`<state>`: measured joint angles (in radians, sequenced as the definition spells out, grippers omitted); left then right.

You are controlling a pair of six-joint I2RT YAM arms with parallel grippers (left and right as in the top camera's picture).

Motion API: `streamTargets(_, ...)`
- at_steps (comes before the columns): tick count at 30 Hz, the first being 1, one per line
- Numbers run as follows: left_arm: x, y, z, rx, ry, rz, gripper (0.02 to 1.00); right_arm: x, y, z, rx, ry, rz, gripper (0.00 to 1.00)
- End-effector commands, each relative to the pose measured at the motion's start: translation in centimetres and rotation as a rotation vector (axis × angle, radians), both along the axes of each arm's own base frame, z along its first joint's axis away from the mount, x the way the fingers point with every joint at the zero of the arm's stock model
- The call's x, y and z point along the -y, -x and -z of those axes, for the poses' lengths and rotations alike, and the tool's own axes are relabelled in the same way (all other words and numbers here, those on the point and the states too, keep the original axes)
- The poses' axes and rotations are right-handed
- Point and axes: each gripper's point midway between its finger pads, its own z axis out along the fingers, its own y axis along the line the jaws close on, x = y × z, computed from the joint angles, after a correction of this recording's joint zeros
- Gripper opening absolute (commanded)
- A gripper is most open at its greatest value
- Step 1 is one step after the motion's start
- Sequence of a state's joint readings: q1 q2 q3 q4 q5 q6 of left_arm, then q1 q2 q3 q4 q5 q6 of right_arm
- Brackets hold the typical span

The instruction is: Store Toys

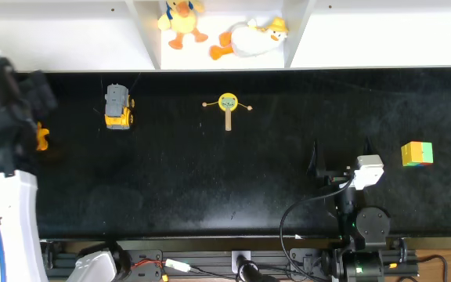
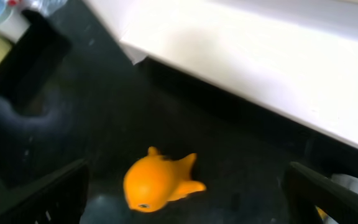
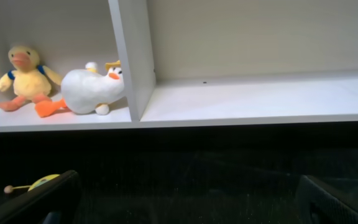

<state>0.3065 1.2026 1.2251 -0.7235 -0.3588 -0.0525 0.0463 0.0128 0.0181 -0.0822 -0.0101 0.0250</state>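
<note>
A black mat (image 1: 210,180) covers the worktop, and loose cables (image 1: 283,223) run along its near edge.

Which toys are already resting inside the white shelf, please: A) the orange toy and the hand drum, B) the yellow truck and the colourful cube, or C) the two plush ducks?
C: the yellow plush duck and the white plush duck sit together in one compartment of the shelf.
</note>
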Motion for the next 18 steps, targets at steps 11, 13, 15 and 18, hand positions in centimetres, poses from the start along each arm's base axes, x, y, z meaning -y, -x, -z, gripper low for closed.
streamTargets(11, -5.3, 2.9, 0.8, 0.017, 0.137, 0.067, 0.996, 0.2, 0.0, 0.4, -0.001, 0.006, 0.011, 0.996)
streamTargets(13, -6.3, 3.3, 1.5, -0.007, 0.136, 0.053, 0.993, 0.2, 0.0, 0.4, -0.001, 0.006, 0.011, 0.993)
streamTargets(15, -6.8, 3.2, 2.5, -0.033, 0.146, 0.063, 0.998, 0.2, 0.0, 0.4, -0.001, 0.006, 0.011, 0.993)
streamTargets(18, -6.9, 2.5, 4.4, -0.069, 0.174, 0.096, 0.998, 0.2, 0.0, 0.4, -0.001, 0.006, 0.011, 0.996)
